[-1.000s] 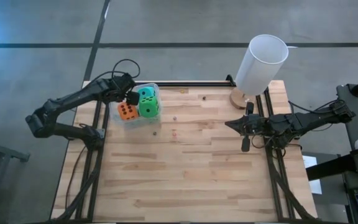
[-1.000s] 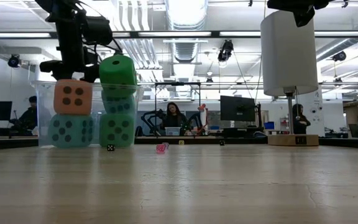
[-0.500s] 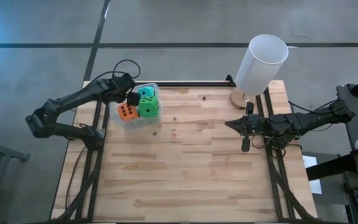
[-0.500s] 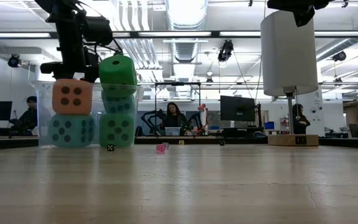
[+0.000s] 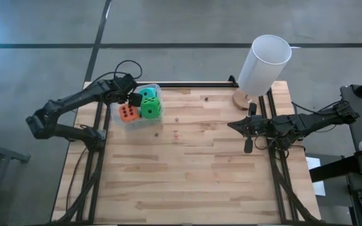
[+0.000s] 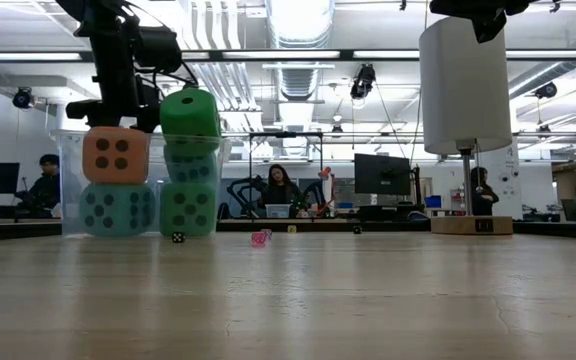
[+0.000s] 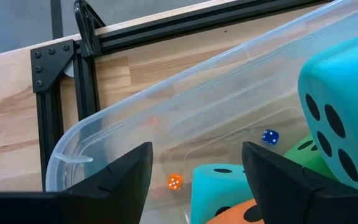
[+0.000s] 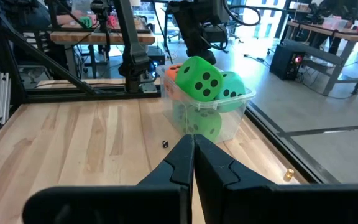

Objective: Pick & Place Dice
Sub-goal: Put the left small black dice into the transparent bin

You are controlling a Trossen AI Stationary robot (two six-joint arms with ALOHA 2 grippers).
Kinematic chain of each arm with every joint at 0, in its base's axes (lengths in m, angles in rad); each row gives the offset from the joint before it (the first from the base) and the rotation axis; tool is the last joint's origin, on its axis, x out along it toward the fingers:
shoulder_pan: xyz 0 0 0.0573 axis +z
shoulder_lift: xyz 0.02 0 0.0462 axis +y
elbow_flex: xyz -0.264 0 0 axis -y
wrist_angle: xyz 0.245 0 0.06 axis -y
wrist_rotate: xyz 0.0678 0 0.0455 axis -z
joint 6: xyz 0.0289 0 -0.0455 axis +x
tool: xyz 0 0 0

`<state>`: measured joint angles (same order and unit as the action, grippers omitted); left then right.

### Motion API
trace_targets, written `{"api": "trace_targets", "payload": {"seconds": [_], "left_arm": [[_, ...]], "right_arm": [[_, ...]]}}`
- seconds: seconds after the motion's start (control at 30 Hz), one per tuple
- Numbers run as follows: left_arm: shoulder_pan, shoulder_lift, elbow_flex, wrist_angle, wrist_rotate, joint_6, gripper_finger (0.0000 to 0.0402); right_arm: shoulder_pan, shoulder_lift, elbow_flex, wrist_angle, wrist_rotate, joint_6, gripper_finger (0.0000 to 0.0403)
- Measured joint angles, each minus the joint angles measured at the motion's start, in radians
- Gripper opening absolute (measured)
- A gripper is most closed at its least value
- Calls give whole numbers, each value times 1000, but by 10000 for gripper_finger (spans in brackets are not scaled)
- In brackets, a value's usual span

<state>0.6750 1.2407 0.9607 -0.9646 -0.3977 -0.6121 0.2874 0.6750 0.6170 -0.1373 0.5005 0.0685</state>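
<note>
High view from above: a pale wooden table (image 5: 187, 169) on a black frame, with a dark robot arm at each side. A tall white cylinder (image 5: 264, 64) leans on a round wooden base at the far right corner. Near the far left corner sits a clear plastic tub (image 5: 156, 88) filled with large foam dice. In the low view the dice are stacked in two columns: an orange die (image 6: 116, 155) on a teal die (image 6: 116, 209), and beside them a bright green die (image 6: 189, 113) topping a second teal one (image 6: 190, 160) and another green die (image 6: 188, 208).

The left gripper (image 5: 132, 98) is above the tub, at the orange die; its wrist camera shows both dark fingers (image 7: 120, 177) spread apart with nothing between them, above the orange and teal dice. The right gripper (image 5: 248, 125) rests at the table's right edge with its fingers pressed together and nothing in them.

Several tiny dice (image 5: 176, 132) lie scattered on the wood near the tub.
</note>
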Motion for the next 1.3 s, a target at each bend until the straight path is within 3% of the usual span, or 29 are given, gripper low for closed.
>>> {"api": "trace_targets", "payload": {"seconds": [1.3], "left_arm": [[0, 0, 0, 3, -1, 2, 241]], "right_arm": [[0, 0, 0, 0, 0, 10, 8]]}}
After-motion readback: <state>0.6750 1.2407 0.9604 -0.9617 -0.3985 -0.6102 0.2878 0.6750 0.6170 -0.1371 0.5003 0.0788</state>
